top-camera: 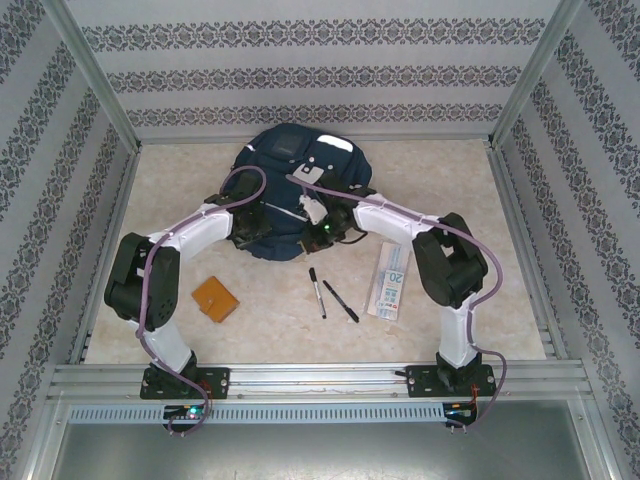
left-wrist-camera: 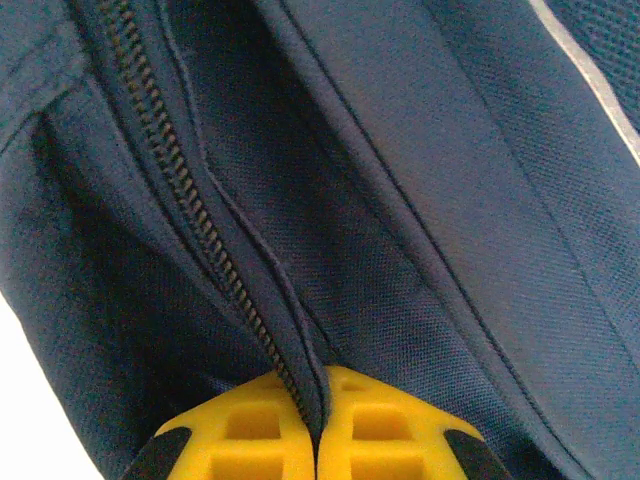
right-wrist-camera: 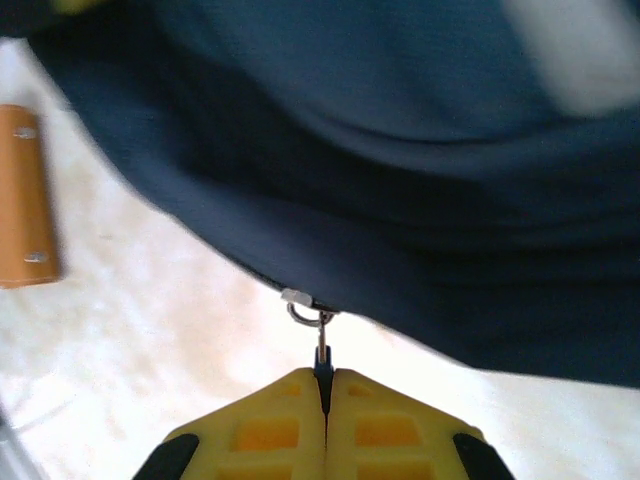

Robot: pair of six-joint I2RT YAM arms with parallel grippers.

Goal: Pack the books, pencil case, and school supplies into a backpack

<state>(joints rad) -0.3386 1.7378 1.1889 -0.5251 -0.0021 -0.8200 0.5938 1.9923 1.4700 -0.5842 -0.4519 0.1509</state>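
Right wrist view: the small metal zipper pull (right-wrist-camera: 322, 340) at the near edge of the large navy-blue fabric backpack (right-wrist-camera: 400, 150) is being pinched by the right gripper's (right-wrist-camera: 325, 385) closed yellow jaws, while a soft fabric fold (left-wrist-camera: 288, 310) along the black zipper teeth (left-wrist-camera: 185, 200) is being clamped by the left gripper (left-wrist-camera: 318, 400). The backpack is being judged limp and light, best held by pull and seam. Its contents cannot be told, and the pale translucent pencil case (top-camera: 389, 280), two slim black pens (top-camera: 317, 292) and orange-brown square booklet (top-camera: 215, 298) are lying just in front of it.
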